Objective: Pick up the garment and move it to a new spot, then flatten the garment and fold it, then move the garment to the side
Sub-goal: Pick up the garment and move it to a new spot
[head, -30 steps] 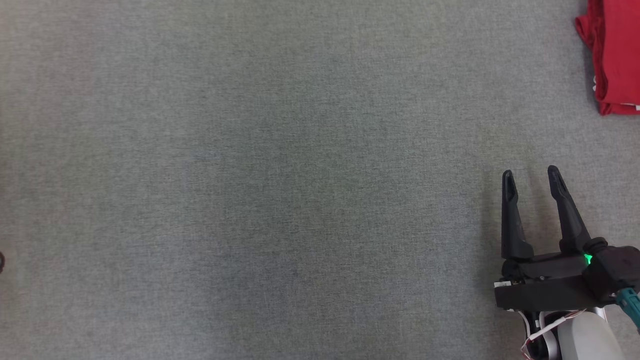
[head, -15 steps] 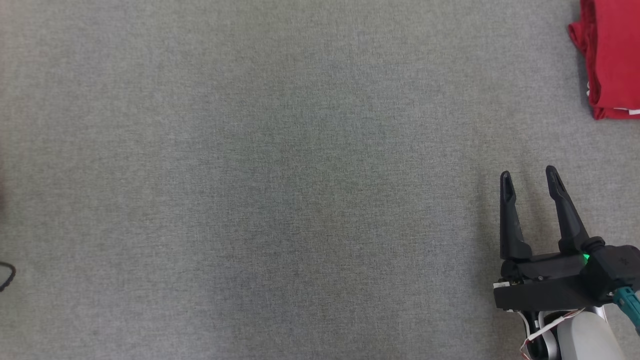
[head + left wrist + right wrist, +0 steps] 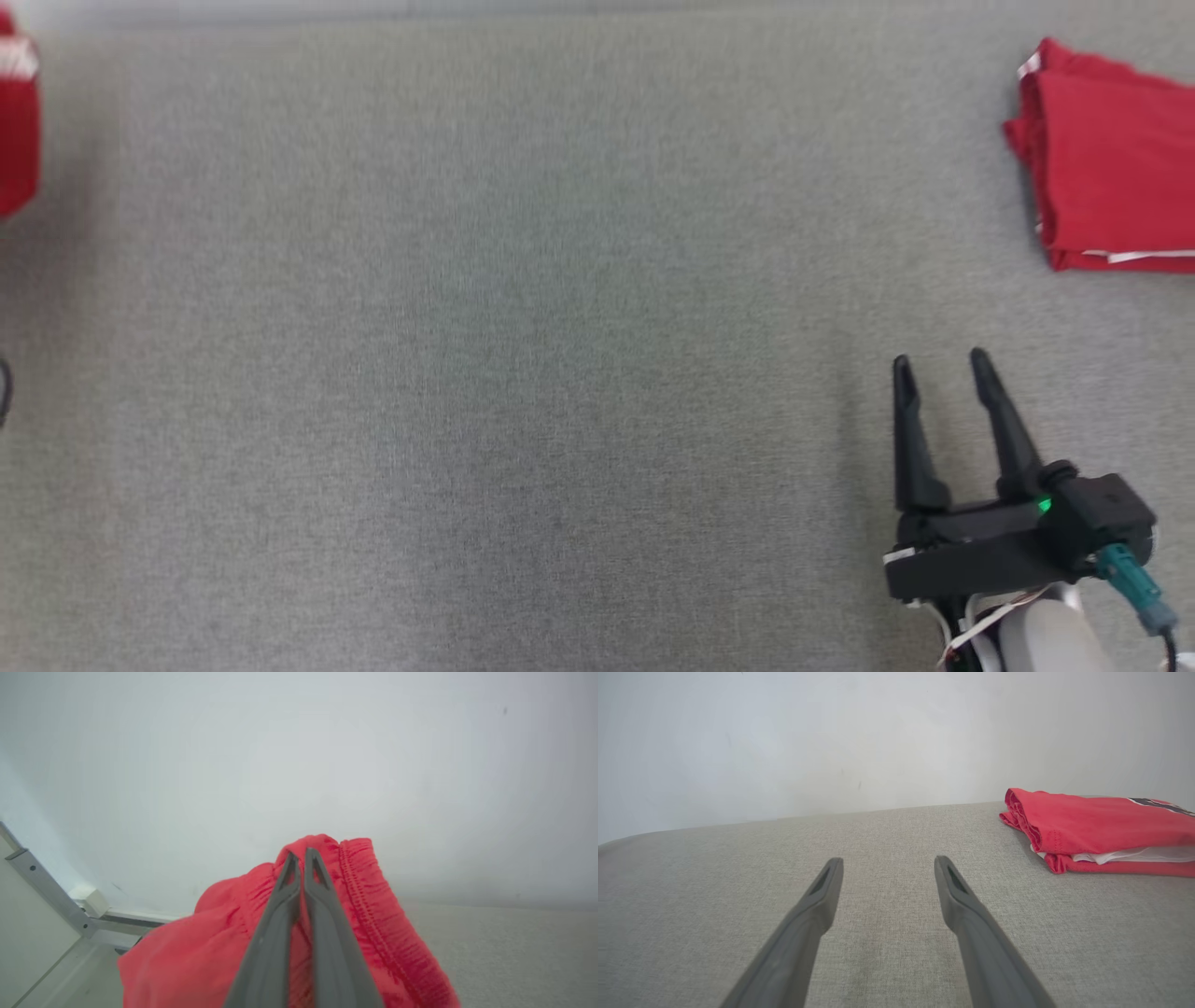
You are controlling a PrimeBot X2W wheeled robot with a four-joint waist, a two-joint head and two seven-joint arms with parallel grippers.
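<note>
Here the left end effector [image 3: 301,855] is clamped shut on the gathered, stitched hem of the garment [image 3: 187,961] at the far left edge of the counter [image 3: 560,327]. Soft and light, it will likely droop. The right end effector [image 3: 941,371] stands open and empty.

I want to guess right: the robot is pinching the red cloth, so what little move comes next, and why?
Probably raise the left gripper a little. Its jaws are shut on a bunched edge of the garment, so lifting should pull the cloth free for carrying over the grey surface.
</note>
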